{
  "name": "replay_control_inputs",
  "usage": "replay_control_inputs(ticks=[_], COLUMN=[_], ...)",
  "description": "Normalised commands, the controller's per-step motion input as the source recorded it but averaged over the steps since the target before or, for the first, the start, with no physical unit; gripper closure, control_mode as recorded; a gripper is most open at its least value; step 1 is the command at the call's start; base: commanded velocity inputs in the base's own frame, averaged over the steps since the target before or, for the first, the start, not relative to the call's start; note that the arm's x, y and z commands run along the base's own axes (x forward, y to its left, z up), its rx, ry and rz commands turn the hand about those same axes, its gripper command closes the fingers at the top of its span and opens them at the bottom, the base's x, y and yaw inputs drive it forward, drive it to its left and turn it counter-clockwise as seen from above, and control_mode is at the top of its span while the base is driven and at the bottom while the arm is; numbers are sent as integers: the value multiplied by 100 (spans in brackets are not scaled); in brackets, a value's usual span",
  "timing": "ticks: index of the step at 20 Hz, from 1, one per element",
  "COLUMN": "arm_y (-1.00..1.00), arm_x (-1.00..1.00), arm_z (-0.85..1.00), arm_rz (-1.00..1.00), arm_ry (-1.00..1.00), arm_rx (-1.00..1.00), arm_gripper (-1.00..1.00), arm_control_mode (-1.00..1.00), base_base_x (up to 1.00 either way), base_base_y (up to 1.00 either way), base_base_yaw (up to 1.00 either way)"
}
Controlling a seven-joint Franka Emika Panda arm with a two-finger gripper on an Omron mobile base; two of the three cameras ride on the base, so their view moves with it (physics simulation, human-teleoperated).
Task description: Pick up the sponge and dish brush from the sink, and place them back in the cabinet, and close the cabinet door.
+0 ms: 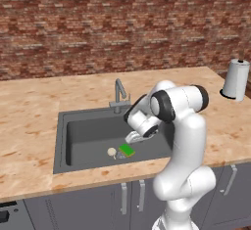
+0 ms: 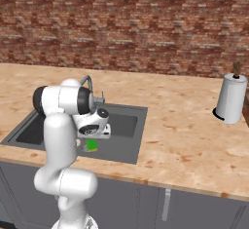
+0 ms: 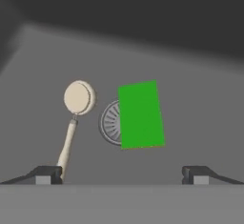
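Observation:
A bright green sponge (image 3: 140, 114) lies flat on the floor of the dark grey sink (image 1: 88, 133), partly over the round drain. Left of it in the hand view lies the dish brush (image 3: 77, 105), a round cream head on a slim cream handle. The base views show the sponge (image 1: 127, 150) (image 2: 91, 145) and the brush (image 1: 112, 151) near the sink's front wall. My gripper (image 3: 122, 174) hovers open just above them, its fingertips (image 3: 47, 174) spread wide with nothing between. From the left base view the gripper (image 1: 133, 137) hangs right above the sponge. The cabinet is in view.
A slim grey faucet (image 1: 119, 93) stands at the sink's back rim. A paper towel roll (image 1: 235, 80) stands on the wood-grain counter (image 1: 29, 126) at the far right. Grey under-counter doors (image 1: 132, 199) run below. A brick wall closes the back.

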Motion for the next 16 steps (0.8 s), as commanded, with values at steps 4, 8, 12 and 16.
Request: replay_control_inputs(ticks=[4, 8, 12, 16], arm_y=[3, 9, 10, 9], arm_x=[17, 15, 17, 14], arm_z=[-15, -17, -18, -19], arm_rz=[0, 0, 0, 0], arm_ry=[2, 0, 0, 0], arm_rx=[0, 0, 0, 0], arm_gripper=[-100, -100, -100, -100], arm_control_mode=[-100, -100, -100, -100], base_base_x=[0, 0, 0, 0], base_base_y=[0, 0, 0, 0], base_base_yaw=[0, 0, 0, 0])
